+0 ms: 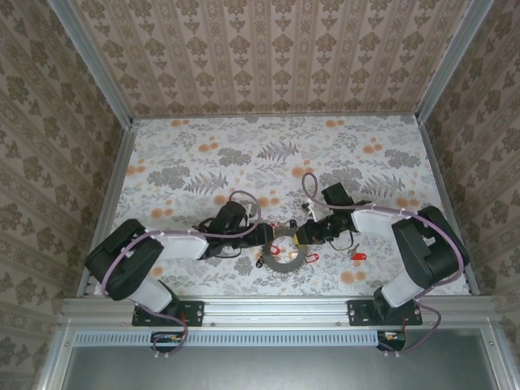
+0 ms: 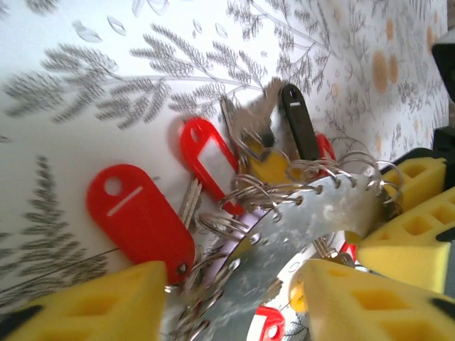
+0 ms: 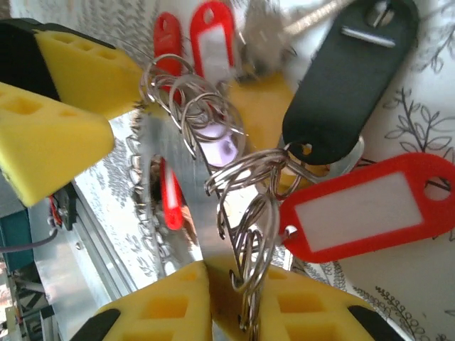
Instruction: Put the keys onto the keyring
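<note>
The keyring (image 1: 286, 255), a flat silver ring with small holes, lies at the table's middle front between both grippers. My right gripper (image 3: 238, 284) is shut on its edge (image 3: 213, 234), with small split rings pinched in beside it. My left gripper (image 2: 227, 291) stands open astride the ring's band (image 2: 306, 234), one finger (image 2: 92, 298) outside and one (image 2: 370, 298) over the open centre. The keys hang from split rings on the band: a red tag (image 2: 138, 217), a red labelled tag (image 2: 206, 160), a black tag (image 3: 348, 78), a yellow one (image 2: 274, 163) and another red labelled tag (image 3: 370, 206).
One loose red key lies on the floral tabletop just right of the ring. Patterned walls close in the table on three sides. The metal rail (image 1: 276, 309) with the arm bases runs along the near edge.
</note>
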